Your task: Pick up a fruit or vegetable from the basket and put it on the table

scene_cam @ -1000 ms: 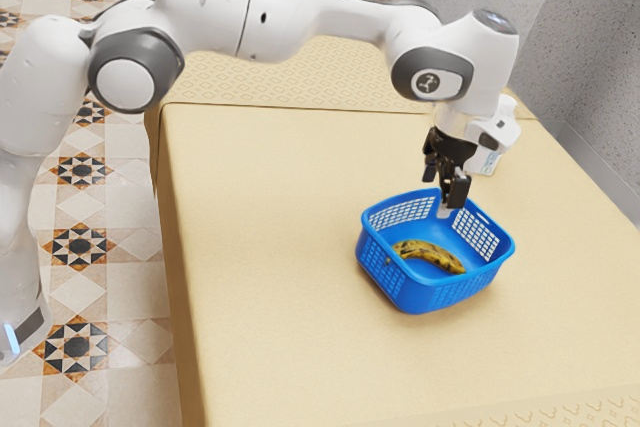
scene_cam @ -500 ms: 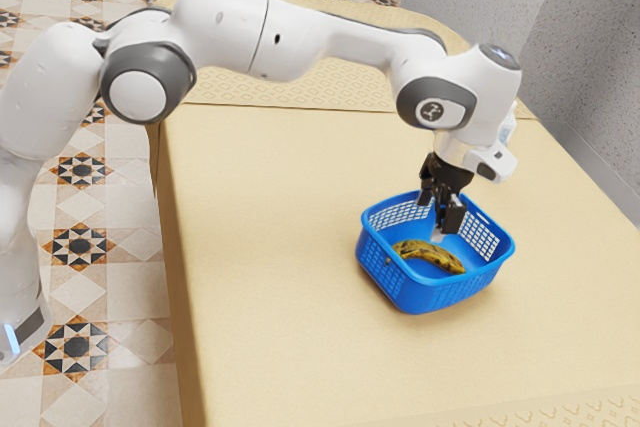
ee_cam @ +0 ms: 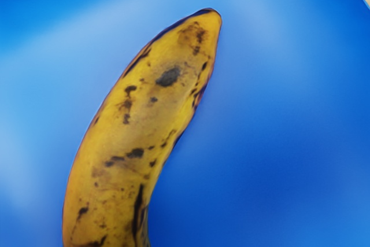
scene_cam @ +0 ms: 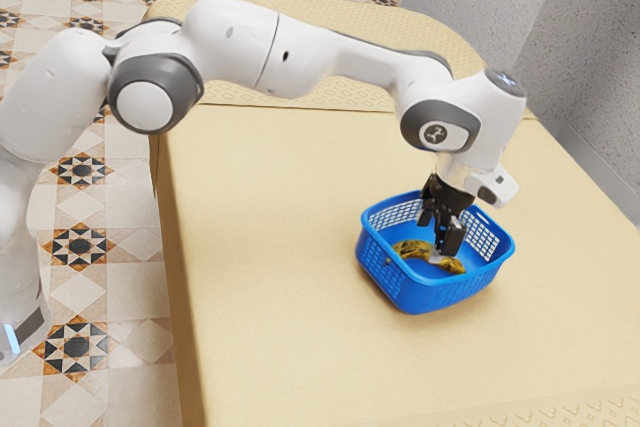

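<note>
Inside the blue basket [scene_cam: 425,297], down at the banana's middle, is my black gripper [scene_cam: 439,246], with its fingers spread apart. The spotted yellow-brown banana [scene_cam: 409,248] lies on the basket floor, its middle partly hidden behind the fingers. Whether the fingertips touch it, I cannot tell. In the wrist view, one rounded end and part of the length of the banana [ee_cam: 136,125] show against the blue basket floor [ee_cam: 260,143].
The basket's perforated walls rise close around my hand. It stands on a table with a pale yellow cover [scene_cam: 270,247]. A grey speckled wall [scene_cam: 590,77] stands beyond the table at the exterior view's right.
My hand has come down from above the basket's far side into the basket, to the banana. The basket and banana have not visibly moved.
</note>
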You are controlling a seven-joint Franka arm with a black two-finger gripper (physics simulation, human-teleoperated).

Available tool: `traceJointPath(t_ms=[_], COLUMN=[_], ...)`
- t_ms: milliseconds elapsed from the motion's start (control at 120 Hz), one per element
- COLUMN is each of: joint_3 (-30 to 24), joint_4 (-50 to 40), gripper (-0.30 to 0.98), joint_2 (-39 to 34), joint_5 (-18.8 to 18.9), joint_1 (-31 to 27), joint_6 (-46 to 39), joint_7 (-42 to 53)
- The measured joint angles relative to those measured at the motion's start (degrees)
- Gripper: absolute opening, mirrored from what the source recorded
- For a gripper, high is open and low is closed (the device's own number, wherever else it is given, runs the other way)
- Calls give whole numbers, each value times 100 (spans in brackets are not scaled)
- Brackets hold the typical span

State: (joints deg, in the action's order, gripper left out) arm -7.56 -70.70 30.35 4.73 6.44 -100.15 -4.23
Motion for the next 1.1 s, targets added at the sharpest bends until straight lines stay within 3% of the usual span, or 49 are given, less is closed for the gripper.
traceJointPath(t_ms=[1100], joint_3=[16], joint_4=[9], gripper=[69], joint_2=[268], joint_5=[-87], joint_1=[-85], joint_6=[-101], joint_7=[160])
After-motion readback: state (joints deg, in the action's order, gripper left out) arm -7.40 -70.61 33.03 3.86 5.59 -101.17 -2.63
